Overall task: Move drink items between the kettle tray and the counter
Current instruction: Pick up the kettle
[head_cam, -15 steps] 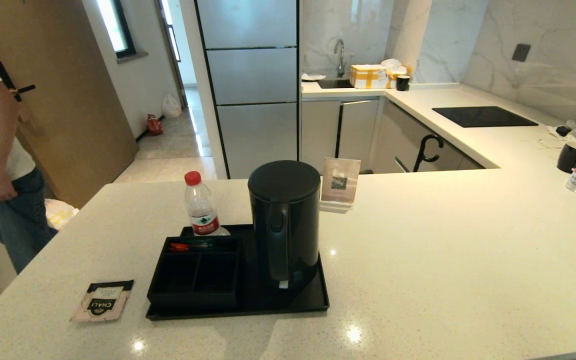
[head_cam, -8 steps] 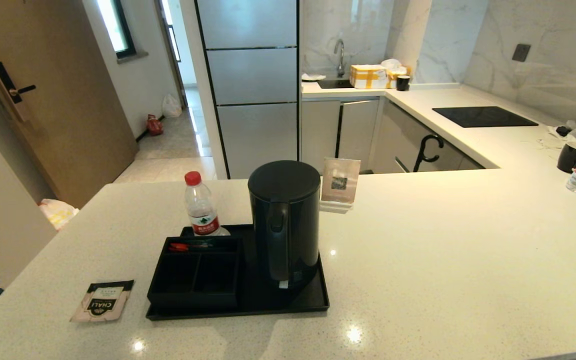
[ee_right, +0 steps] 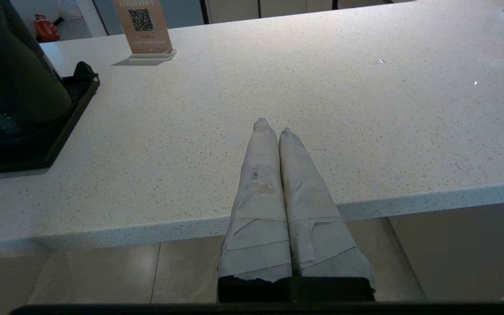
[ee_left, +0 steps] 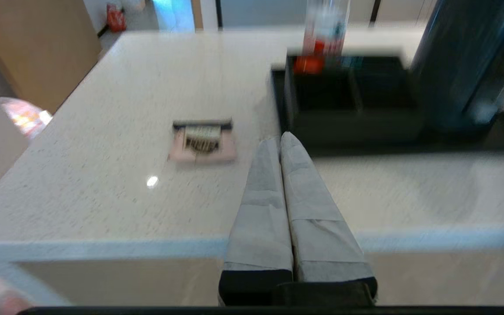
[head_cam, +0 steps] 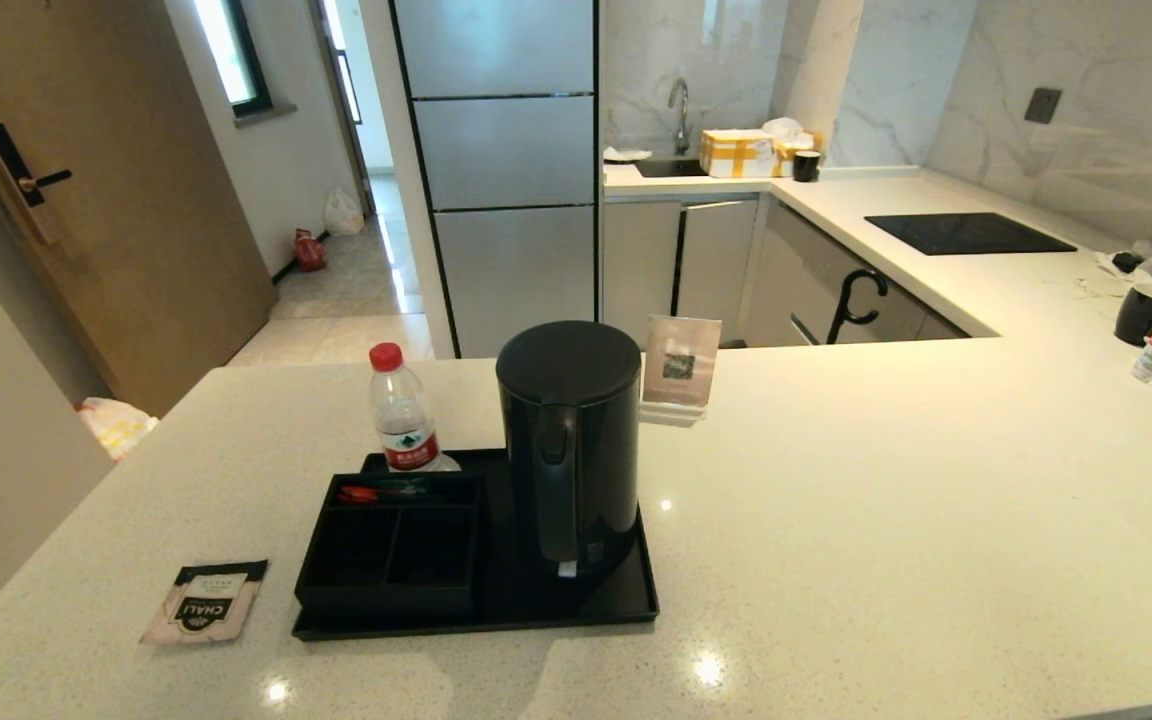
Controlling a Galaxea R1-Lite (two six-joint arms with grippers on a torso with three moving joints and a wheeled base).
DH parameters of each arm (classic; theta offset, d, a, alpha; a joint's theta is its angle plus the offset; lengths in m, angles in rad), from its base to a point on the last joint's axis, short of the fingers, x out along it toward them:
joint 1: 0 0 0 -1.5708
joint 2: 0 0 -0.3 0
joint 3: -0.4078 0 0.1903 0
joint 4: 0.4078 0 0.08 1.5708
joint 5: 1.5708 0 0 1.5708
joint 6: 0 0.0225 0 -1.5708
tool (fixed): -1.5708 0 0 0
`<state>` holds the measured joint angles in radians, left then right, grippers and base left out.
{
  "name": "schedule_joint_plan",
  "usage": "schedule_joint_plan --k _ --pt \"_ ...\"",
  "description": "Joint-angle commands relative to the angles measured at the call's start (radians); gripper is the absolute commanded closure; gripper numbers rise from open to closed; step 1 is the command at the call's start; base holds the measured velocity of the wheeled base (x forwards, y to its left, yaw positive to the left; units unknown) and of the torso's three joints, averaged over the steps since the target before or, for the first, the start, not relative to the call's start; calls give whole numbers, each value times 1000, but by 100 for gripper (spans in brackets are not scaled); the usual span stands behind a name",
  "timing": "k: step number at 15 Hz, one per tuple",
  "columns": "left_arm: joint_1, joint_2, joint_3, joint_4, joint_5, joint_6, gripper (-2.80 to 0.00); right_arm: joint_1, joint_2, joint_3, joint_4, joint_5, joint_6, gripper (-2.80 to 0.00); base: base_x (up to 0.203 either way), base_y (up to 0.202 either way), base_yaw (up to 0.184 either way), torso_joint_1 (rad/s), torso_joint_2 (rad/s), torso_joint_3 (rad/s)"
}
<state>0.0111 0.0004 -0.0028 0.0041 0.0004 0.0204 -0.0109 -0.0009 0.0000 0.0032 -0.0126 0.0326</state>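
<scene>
Standing upright on tray (head_cam: 626, 600): kettle (head_cam: 571, 445), handle facing 6 o'clock. Lying flat on counter (head_cam: 886, 500), at 9 o'clock of tray, apart: sachet (head_cam: 204, 600). Hovering at counter's near edge, fingers pressed together, gripping nothing: left gripper (ee_left: 280, 139), right gripper (ee_right: 273, 126).

Red-capped water bottle (head_cam: 402, 411), QR-code sign stand (head_cam: 680, 368), black cooktop (head_cam: 967, 232), steel fridge (head_cam: 502, 160), wooden door (head_cam: 86, 180)
</scene>
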Motion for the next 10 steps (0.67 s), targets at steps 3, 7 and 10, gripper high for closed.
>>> schedule_joint_plan --k 3,7,10 --pt "0 0 -5 16 -2 27 0 0 1 2 0 0 0 0 0 0 0 0 0 0" --pt "1 0 -3 11 -5 27 0 0 1 2 0 0 0 0 0 0 0 0 0 0" --pt "1 0 -2 8 -7 18 0 0 1 2 0 0 1 0 0 0 0 0 0 0"
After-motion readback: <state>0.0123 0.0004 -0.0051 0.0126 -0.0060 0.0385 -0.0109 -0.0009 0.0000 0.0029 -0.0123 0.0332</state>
